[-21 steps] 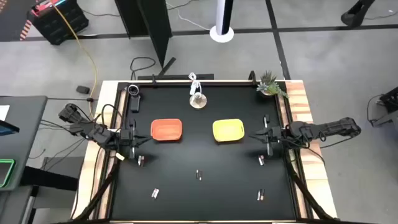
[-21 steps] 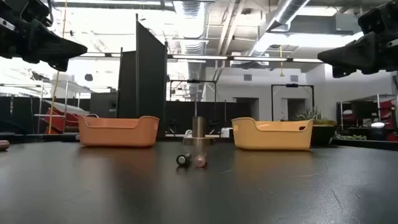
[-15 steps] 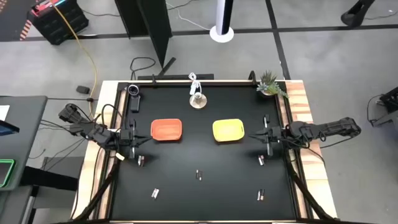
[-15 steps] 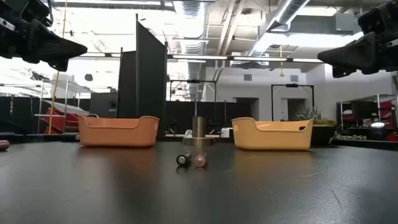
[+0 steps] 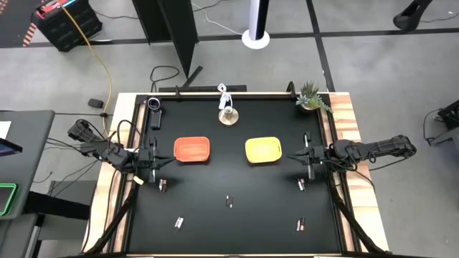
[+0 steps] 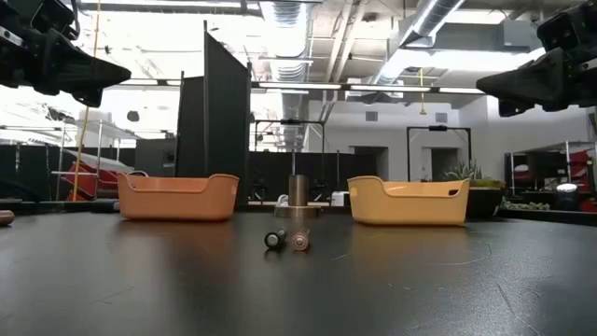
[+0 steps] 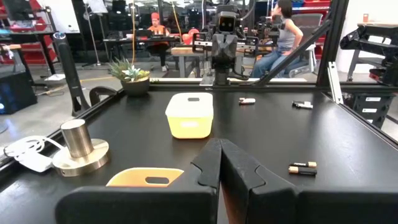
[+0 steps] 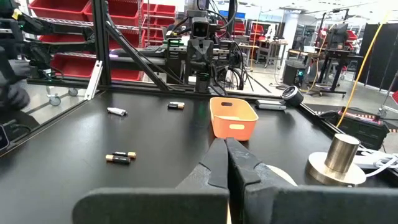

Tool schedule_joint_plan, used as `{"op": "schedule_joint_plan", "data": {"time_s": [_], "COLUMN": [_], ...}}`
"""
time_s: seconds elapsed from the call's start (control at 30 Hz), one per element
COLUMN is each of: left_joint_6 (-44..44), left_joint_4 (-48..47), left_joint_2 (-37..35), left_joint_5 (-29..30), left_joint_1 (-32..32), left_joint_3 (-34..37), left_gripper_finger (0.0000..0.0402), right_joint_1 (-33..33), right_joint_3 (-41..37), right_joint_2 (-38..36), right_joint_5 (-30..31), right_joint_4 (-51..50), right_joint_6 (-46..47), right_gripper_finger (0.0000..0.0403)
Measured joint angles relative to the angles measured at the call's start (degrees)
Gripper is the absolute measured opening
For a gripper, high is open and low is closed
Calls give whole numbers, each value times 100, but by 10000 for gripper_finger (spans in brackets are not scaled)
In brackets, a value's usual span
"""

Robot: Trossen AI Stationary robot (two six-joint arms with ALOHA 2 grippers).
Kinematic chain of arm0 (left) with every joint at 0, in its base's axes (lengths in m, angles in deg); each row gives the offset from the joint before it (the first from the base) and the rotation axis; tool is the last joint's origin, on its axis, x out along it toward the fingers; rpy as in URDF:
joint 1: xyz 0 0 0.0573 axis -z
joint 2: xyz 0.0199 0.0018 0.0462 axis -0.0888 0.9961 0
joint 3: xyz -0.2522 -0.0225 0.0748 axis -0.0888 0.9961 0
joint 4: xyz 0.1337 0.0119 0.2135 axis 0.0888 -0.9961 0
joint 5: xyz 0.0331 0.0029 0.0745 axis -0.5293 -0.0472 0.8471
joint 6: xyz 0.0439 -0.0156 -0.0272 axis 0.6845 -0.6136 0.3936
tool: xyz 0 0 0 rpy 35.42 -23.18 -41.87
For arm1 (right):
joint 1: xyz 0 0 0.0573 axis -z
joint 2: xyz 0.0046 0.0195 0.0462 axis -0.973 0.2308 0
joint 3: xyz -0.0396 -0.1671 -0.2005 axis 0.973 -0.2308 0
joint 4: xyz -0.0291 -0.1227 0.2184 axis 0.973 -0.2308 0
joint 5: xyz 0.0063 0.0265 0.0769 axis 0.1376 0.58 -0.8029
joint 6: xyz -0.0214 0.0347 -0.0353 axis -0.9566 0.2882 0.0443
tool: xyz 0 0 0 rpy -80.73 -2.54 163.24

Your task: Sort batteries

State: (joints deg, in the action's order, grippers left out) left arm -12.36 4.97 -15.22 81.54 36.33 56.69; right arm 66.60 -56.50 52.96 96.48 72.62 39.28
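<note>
High view: the left gripper (image 5: 153, 161) hangs over the left edge of the black table (image 5: 237, 222), its fingers (image 7: 211, 165) pressed together, as the left wrist view shows. Just toward the front edge from it lie two batteries together. Another battery (image 5: 178, 223) lies nearer the front-left corner. At the back-left sits a small round dark object (image 5: 154, 104).

The orange tray (image 5: 192, 150) stands left of centre and the yellow tray (image 5: 262, 150) right of centre, side by side and apart. Behind the gap between them, near the back edge, stands a round metal stand (image 5: 228, 116) with a white cable (image 5: 223, 92). In front of the trays, near the middle of the table, two batteries (image 5: 229, 202) lie together; in the low view they show end-on, one dark and one copper-coloured, touching or nearly so.

Further right, a battery (image 5: 301, 185) lies just in front of the right gripper (image 5: 306, 156), and two more batteries lie together near the front-right corner. The right gripper hangs over the right edge of the table, its fingers (image 8: 219, 160) closed against each other, holding nothing. A potted plant (image 5: 310, 97) stands in the back-right corner.

None of the batteries can be seen inside either tray.
</note>
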Motion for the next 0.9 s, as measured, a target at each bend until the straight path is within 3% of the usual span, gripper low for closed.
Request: {"op": "schedule_joint_plan", "data": {"time_s": [0.4,0.57,0.8,0.9], "left_joint_6": [-124,-681,-660,-1096], "left_joint_4": [82,667,1567,1939], "left_joint_2": [0,0,0,0], "left_joint_5": [-3,-5,-9,-376], "left_joint_1": [1,-1,1,-1], "left_joint_3": [-2,30,37,24], "left_gripper_finger": [0,0,0,0], "right_joint_1": [0,-1,0,1], "right_joint_3": [0,-1,0,-2], "right_joint_2": [0,1,1,0], "right_joint_5": [-1,-1,-1,-2], "right_joint_4": [-1,0,0,-2], "right_joint_6": [0,0,0,0], "right_gripper_finger": [6,6,6,6]}}
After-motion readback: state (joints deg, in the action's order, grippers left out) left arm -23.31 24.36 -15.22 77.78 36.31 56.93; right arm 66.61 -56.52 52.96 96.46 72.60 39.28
